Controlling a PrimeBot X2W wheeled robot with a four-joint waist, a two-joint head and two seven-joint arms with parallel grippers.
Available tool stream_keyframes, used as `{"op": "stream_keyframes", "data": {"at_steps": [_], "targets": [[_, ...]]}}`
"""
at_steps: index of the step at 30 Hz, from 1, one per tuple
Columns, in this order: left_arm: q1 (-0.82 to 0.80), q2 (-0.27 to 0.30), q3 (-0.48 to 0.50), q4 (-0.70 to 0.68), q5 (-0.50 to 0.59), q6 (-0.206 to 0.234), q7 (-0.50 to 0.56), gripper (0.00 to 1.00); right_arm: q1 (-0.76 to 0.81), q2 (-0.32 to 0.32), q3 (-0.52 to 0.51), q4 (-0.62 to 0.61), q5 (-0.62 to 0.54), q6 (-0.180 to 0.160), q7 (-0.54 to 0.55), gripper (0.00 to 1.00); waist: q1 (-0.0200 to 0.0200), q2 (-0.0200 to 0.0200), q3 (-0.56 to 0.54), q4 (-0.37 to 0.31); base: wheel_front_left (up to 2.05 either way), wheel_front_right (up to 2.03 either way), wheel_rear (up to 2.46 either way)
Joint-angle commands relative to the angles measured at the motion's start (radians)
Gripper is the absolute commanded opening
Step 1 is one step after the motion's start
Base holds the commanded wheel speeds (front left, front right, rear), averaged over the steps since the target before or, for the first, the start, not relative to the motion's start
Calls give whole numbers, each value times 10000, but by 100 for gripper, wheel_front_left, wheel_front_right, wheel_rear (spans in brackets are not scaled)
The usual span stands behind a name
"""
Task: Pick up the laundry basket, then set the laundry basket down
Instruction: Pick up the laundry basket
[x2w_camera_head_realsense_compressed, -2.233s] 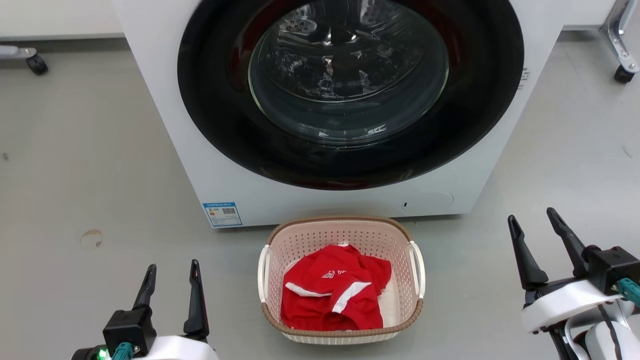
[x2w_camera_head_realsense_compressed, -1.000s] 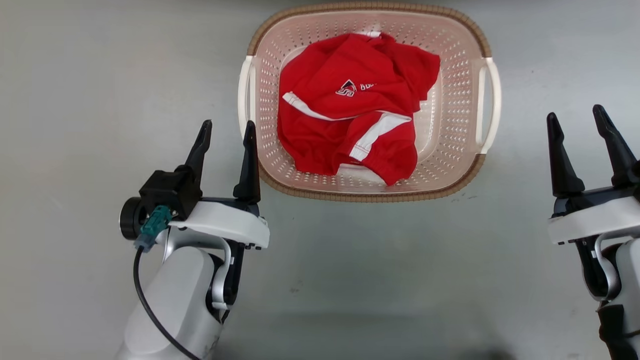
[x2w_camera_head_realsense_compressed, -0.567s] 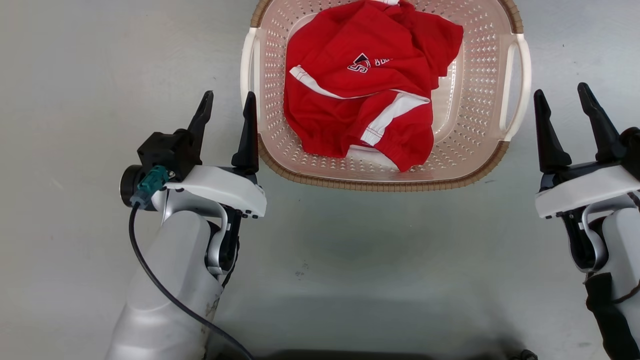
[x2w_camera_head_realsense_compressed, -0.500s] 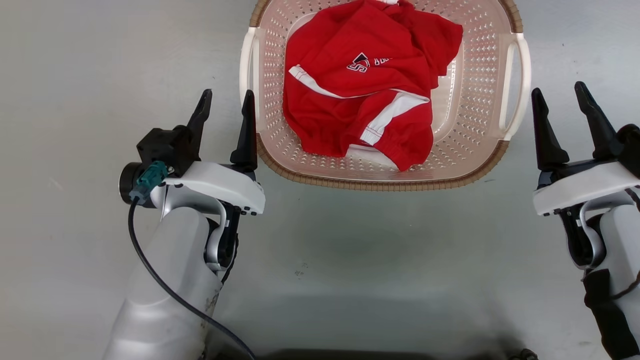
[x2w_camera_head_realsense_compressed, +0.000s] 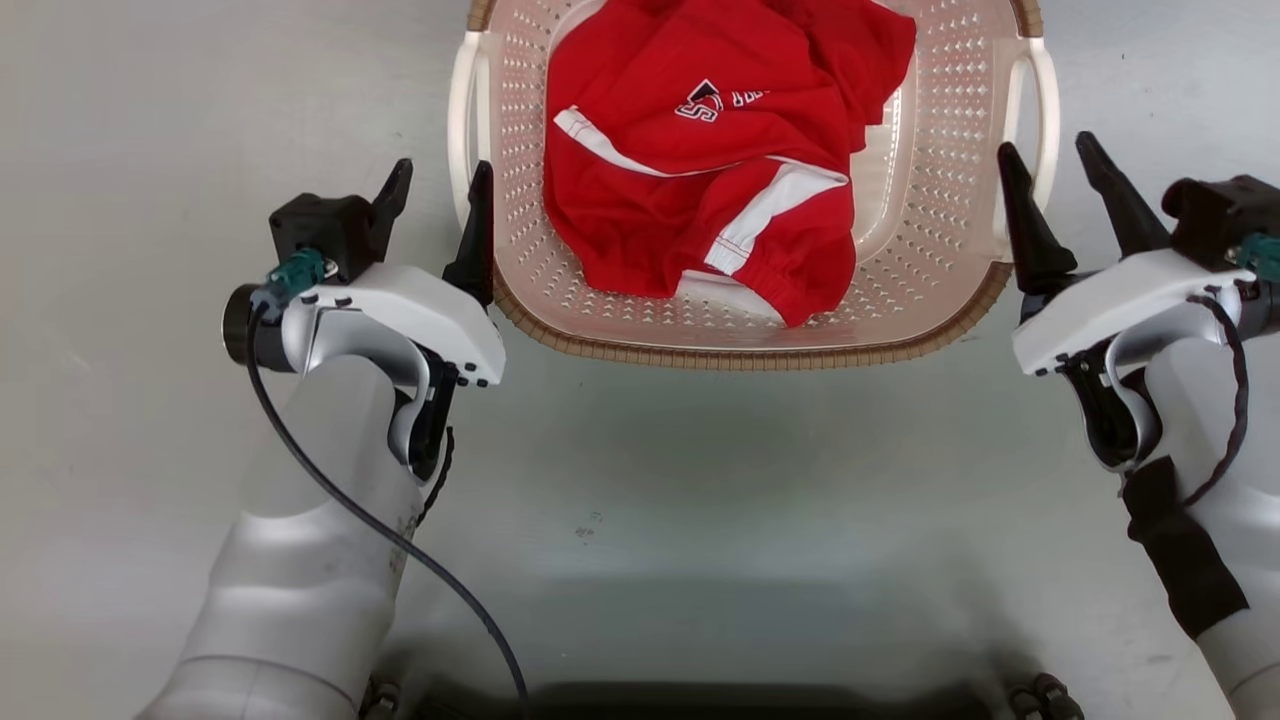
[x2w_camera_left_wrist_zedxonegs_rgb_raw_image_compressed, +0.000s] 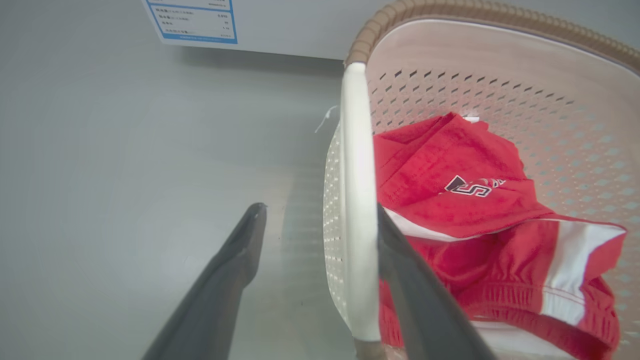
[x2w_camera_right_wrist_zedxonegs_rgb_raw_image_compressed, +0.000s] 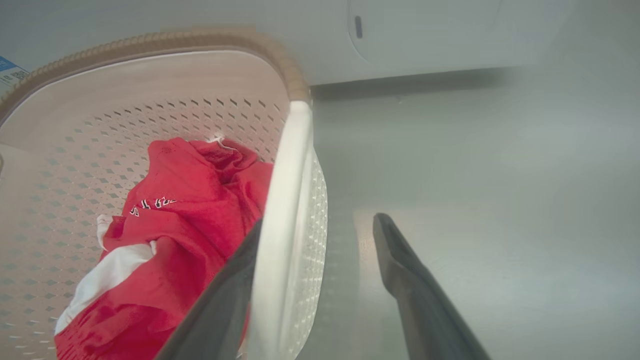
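Observation:
The laundry basket (x2w_camera_head_realsense_compressed: 720, 355), cream and perforated with a brown rim, stands on the grey floor and holds a red garment (x2w_camera_head_realsense_compressed: 700, 150). My left gripper (x2w_camera_head_realsense_compressed: 443, 165) is open at the basket's left side. In the left wrist view the white left handle (x2w_camera_left_wrist_zedxonegs_rgb_raw_image_compressed: 357, 200) runs between the fingers of my left gripper (x2w_camera_left_wrist_zedxonegs_rgb_raw_image_compressed: 319, 208), close against the inner one. My right gripper (x2w_camera_head_realsense_compressed: 1045, 143) is open at the right side. The right wrist view has the right handle (x2w_camera_right_wrist_zedxonegs_rgb_raw_image_compressed: 287, 200) between the fingers of my right gripper (x2w_camera_right_wrist_zedxonegs_rgb_raw_image_compressed: 319, 220), its inner finger partly hidden behind the handle.
The washer's white front stands just beyond the basket, with a blue label (x2w_camera_left_wrist_zedxonegs_rgb_raw_image_compressed: 192, 20) low on the left and a round panel (x2w_camera_right_wrist_zedxonegs_rgb_raw_image_compressed: 425, 30) on the right. Bare grey floor (x2w_camera_head_realsense_compressed: 120, 300) lies on both sides. My dark base (x2w_camera_head_realsense_compressed: 740, 700) edges the head view's bottom.
The head camera has dipped closer to the basket. Both grippers have advanced along the basket's sides, the right one also shifting inward, so each now straddles a handle. Both stay open.

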Motion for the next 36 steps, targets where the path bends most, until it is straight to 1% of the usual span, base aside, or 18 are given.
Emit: {"op": "stream_keyframes", "data": {"at_steps": [1,7,8,9,10,11,12,13,16,22,36], "targets": [[-24,262,285,143,150,-77,-58,100,72,46,381,211,173,42,-114,100,-1,0,124,-37,0,0,0],[-682,355,457,1143,374,-243,-58,100,-690,56,1093,996,991,42,-114,100,-1,0,355,-101,0,0,0],[-749,361,471,1306,412,-255,-58,100,-769,57,1202,1064,1102,42,-114,76,-1,0,375,-101,0,0,0],[-749,361,471,1306,412,-255,-58,100,-769,57,1202,1064,1102,42,-114,76,-1,0,375,-101,0,0,0],[-821,364,495,1437,440,-264,-58,100,-837,57,1257,1069,1250,42,-114,42,-1,0,399,-99,0,0,0],[-884,366,538,1524,454,-270,-58,100,-891,58,1298,1095,1353,42,-114,31,-1,0,416,-96,0,0,0],[-935,363,587,1646,446,-276,-58,44,-931,58,1378,1143,1426,42,-114,0,-1,0,428,-89,0,0,0],[-983,355,658,1745,384,-293,-58,0,-963,58,1449,1189,1514,42,-114,0,-1,0,439,-79,0,0,0],[-1046,333,714,2045,310,-353,-58,0,-1050,59,1527,1277,1651,42,-114,0,-1,0,451,-55,0,0,0],[-1054,297,877,2188,269,-379,-59,0,-1167,59,1600,1375,1624,42,-114,0,-1,0,435,-29,0,0,0],[-1081,259,1018,2487,344,-311,-59,0,-1236,60,1590,1632,1620,42,-114,0,-1,0,327,-44,0,0,0]]}}
